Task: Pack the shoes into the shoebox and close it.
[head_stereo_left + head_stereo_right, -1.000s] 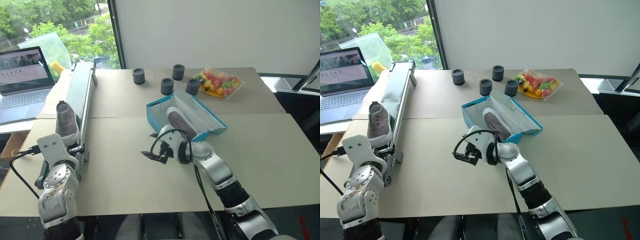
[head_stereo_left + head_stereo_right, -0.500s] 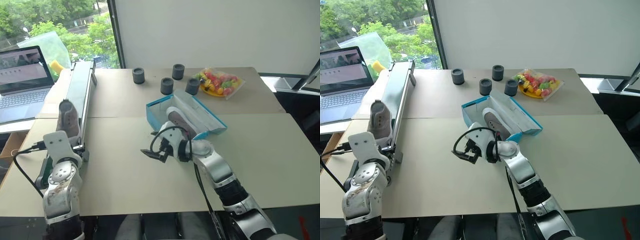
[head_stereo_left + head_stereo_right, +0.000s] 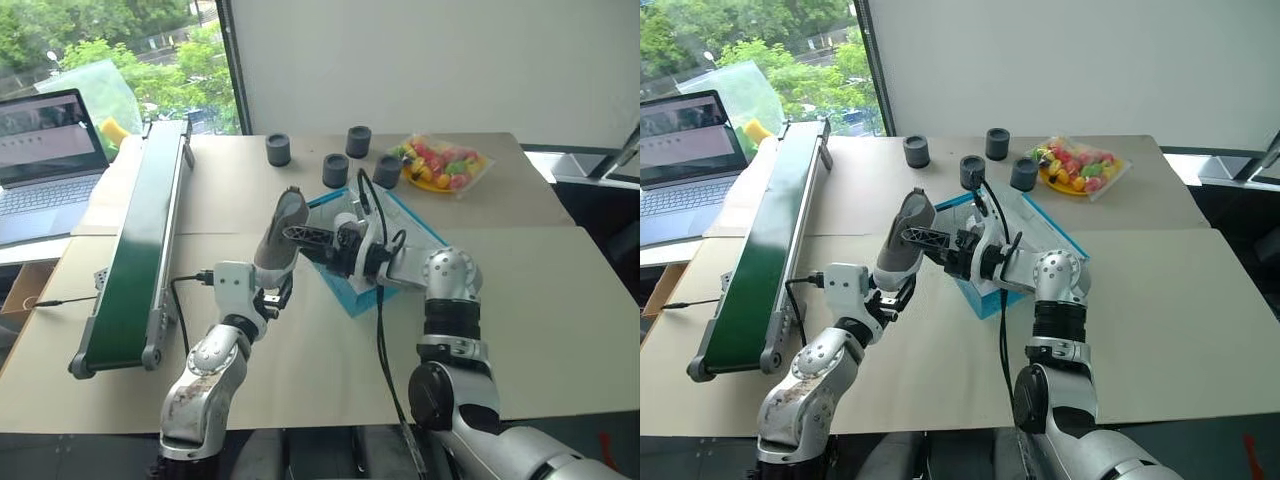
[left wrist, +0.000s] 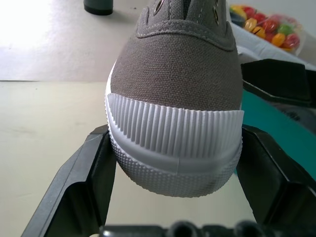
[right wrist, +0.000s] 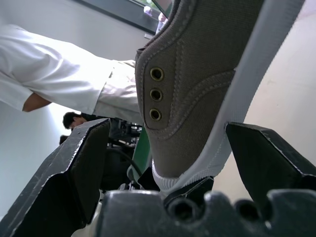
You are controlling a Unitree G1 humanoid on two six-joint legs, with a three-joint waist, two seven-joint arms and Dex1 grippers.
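Left claw (image 4: 173, 163): clenched on shoe (image 3: 281, 232) toe, upright.
Right claw (image 3: 300, 240): released, straddling shoe.
Handover: grip shoe's sides before left lets go.
Shoebox (image 3: 345, 290): right behind.

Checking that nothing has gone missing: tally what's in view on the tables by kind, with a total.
Dark grey cylinders: 4
Taupe canvas shoes with white soles: 2 in view
Bright blue cardboard shoebox: 1
Long green conveyor: 1
Open laptop: 1
Clear bag of colourful sweets: 1
Total: 10
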